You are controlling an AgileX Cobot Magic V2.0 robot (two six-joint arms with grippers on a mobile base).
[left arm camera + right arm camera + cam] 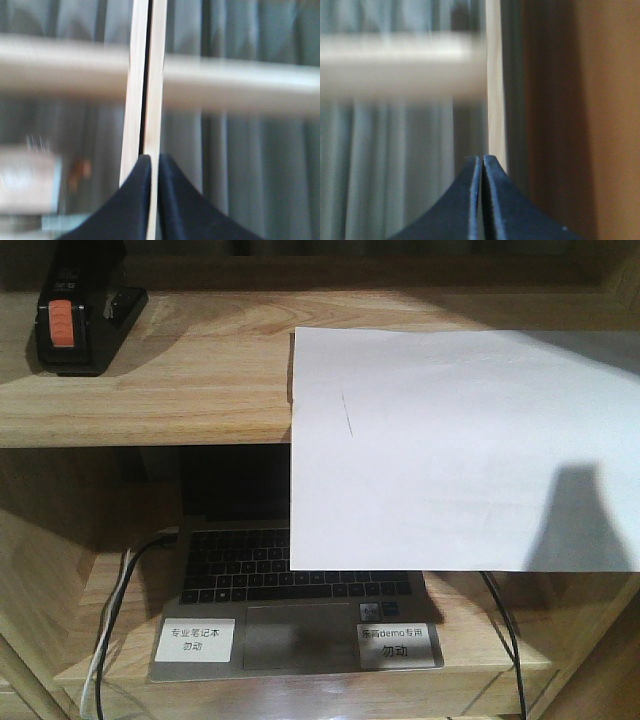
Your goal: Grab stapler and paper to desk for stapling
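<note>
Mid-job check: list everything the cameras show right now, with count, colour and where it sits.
stapler: one, black with an orange patch, top shelf board, far left.
paper: one, white, same board at right, front part overhanging and hiding part of the laptop.
laptop: one, grey with dark keys, open in the compartment below.
labels: two, white with print, on the laptop's palm rest, left and right.
cables: at least three, white and black left of the laptop, black at right.
shelf unit: one, light wood.
curtain: grey, background of both wrist views.
left pincer: one, dark, closed to a sliver.
right pincer: one, dark, shut, empty.
</note>
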